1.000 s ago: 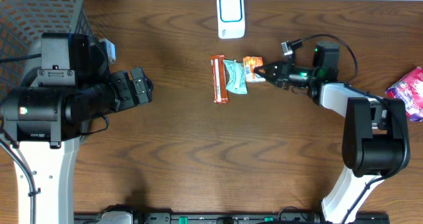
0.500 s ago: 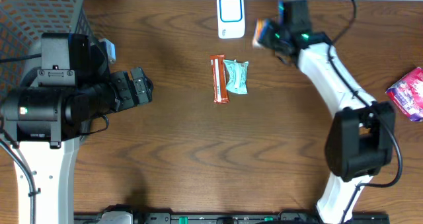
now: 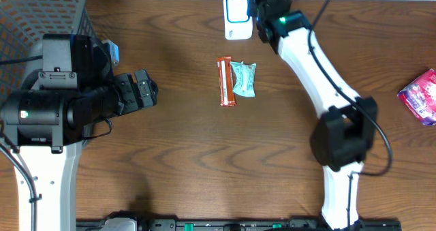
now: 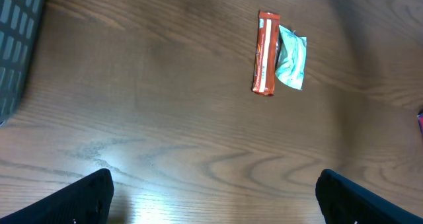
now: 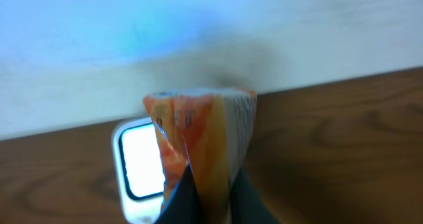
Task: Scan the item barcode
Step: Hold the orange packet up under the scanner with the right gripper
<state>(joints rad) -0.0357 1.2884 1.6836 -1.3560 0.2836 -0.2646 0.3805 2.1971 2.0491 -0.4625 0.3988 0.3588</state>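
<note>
Clenched on its narrow end, the right fingers point(image 5: 254, 207) hold the orange snack packet point(image 5: 201, 131) just before the white scanner point(image 5: 140, 163); it is probably a light, crinkly wrapper, best pinched there, while the left fingers point(image 4: 76, 201) gape empty.

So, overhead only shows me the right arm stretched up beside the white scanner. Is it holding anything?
Observer: Yes. The right wrist view shows the right gripper shut on an orange packet.
Operator: Is it near the scanner?
Observer: The scanner, its window lit, shows just past the packet, to its left in that view.
Operator: And the left gripper?
Observer: The left wrist view shows the left gripper wide open with nothing in it.
</note>
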